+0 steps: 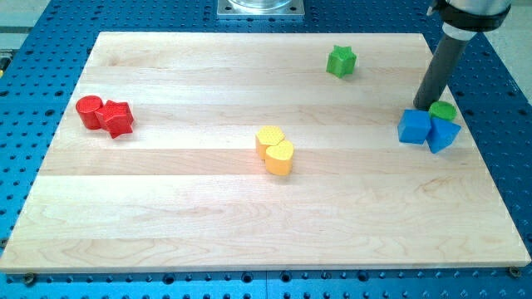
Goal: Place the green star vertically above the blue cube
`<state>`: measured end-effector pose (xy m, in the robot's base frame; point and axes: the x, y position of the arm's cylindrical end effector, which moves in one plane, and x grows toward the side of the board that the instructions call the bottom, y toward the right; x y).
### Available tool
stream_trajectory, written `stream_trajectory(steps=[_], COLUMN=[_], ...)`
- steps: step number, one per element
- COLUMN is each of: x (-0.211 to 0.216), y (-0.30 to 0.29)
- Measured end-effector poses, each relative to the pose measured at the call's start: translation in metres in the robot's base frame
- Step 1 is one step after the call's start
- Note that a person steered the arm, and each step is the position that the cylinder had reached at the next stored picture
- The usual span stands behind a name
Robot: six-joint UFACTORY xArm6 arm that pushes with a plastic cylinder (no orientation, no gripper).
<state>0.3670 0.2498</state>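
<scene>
The green star (341, 61) lies near the view's top, right of centre. The blue cube (414, 126) sits at the view's right, touching a second blue block (443, 134) on its right. A green round block (443, 110) sits just behind these two. My rod comes down from the view's top right and my tip (423, 107) is just above the blue cube and left of the green round block, very close to both. The star is well to the upper left of the tip.
A red round block (89, 110) and a red star-like block (118, 119) touch at the view's left. Two yellow blocks (274, 148) touch near the centre. The wooden board (166, 216) lies on a blue perforated table.
</scene>
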Motion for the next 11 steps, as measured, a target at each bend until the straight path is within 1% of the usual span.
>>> stream_trajectory(steps=[1,2,3,4,5,6,7,8,9,10,11], x=[-0.055,-0.109,-0.129,-0.124,-0.084,-0.071,-0.074,-0.083,-0.103,-0.149,-0.163], y=[-0.013,-0.046,-0.098,-0.151,-0.149,-0.102,-0.049,-0.034,-0.036,-0.036,-0.008])
